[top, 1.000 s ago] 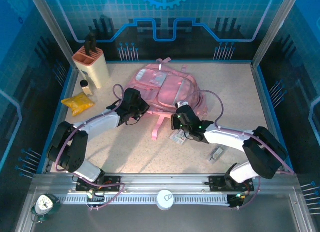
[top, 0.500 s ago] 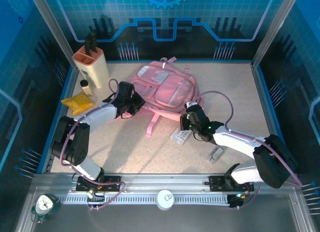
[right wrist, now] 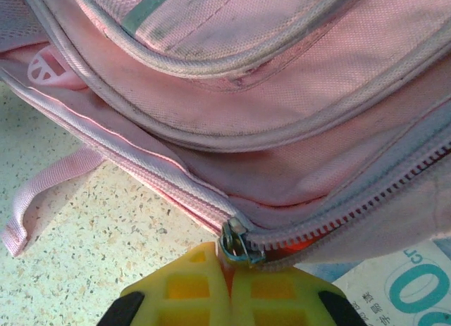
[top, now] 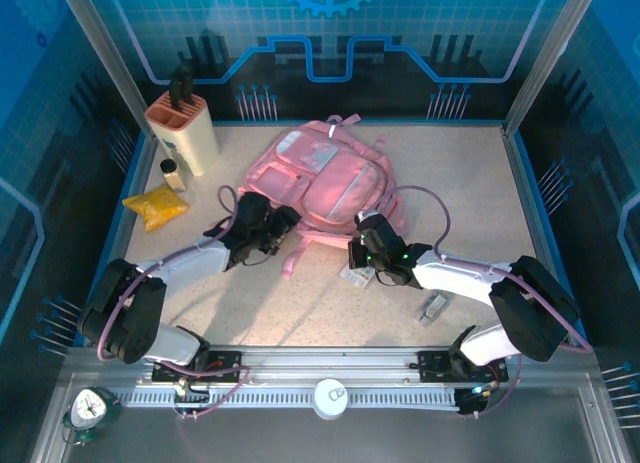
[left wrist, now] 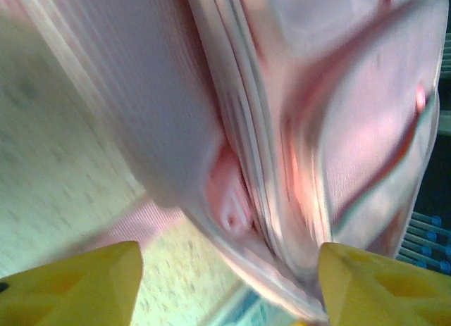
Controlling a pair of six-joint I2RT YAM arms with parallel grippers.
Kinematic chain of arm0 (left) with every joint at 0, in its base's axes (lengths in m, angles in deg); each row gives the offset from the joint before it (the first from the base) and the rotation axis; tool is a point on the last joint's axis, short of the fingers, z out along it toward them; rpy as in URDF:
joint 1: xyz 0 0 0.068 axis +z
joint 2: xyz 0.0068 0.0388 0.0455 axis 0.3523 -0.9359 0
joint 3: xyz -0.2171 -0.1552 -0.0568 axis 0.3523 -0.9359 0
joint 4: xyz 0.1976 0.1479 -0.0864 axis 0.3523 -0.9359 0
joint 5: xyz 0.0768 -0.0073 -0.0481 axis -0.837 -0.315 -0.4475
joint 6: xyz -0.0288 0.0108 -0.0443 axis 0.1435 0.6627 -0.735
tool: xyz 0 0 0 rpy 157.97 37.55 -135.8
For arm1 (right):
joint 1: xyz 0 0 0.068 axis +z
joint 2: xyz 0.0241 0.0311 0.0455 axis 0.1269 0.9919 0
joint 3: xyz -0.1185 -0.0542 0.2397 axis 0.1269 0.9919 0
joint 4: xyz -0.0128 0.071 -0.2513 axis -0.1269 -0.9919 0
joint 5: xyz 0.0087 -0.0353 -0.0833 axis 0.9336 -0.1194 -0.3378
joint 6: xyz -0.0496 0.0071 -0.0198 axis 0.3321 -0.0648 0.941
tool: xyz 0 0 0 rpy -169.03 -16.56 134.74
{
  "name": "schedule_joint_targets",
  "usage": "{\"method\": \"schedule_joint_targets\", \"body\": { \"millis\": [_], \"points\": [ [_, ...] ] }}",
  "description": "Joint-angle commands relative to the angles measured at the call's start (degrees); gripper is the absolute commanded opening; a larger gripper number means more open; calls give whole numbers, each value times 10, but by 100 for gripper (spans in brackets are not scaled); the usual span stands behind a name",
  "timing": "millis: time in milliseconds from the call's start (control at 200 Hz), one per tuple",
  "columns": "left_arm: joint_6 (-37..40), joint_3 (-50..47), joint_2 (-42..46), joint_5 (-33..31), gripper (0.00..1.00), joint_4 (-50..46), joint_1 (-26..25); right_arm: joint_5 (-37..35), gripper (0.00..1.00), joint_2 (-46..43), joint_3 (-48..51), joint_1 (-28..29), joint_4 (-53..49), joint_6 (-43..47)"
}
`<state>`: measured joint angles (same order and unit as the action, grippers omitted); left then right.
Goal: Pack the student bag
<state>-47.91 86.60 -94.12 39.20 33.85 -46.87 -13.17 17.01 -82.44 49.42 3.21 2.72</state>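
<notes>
The student bag (top: 330,178), a large pink backpack, lies flat in the middle of the table, with its straps trailing toward me. My left gripper (top: 282,225) is at the bag's near-left edge, and in the left wrist view it is (left wrist: 229,294) open: its yellow fingers (left wrist: 77,284) stand wide apart, with nothing between them and blurred pink fabric (left wrist: 282,115) just beyond. My right gripper (top: 362,241) is at the bag's near-right edge. The right wrist view shows it (right wrist: 229,287) shut on the pull of the metal zip slider (right wrist: 239,245), where the zip's teeth (right wrist: 366,196) part.
A beige knife block (top: 182,128) stands at the back left, with a small bottle (top: 170,171) and a yellow packet (top: 155,205) near it. A printed card (top: 357,274) lies under my right gripper, and its corner (right wrist: 402,287) is at the lower right of the right wrist view. A small grey item (top: 433,307) lies further right.
My left gripper has opened, letting go of the bag, and pulled back toward me. The right gripper stays shut and has shifted slightly toward me. The bag has shifted slightly.
</notes>
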Motion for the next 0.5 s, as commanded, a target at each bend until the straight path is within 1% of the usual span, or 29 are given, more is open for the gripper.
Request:
{"method": "schedule_joint_targets", "body": {
  "millis": [0,110,215,285,330,375,460,495],
  "points": [
    [-92,-1,-21,-36,73,75,-47,12,0,6,-6,10,14,-11],
    [-139,14,-76,-54,76,134,-81,12,0,8,-3,12,21,-13],
    [-158,45,-127,-67,76,150,-100,5,0,6,-2,15,24,-13],
    [-164,66,-155,-71,73,159,-111,0,0,8,-1,16,24,-12],
    [-160,78,-169,-84,70,149,-116,-2,0,9,-1,16,24,-12],
    [-163,91,-181,-89,63,132,-117,-1,0,10,-1,16,26,-11],
    [-160,92,-192,-98,48,141,-117,-2,0,13,0,16,26,-9],
    [-158,92,-192,-109,39,129,-117,-3,0,15,-1,16,25,-9]
  ]
}}
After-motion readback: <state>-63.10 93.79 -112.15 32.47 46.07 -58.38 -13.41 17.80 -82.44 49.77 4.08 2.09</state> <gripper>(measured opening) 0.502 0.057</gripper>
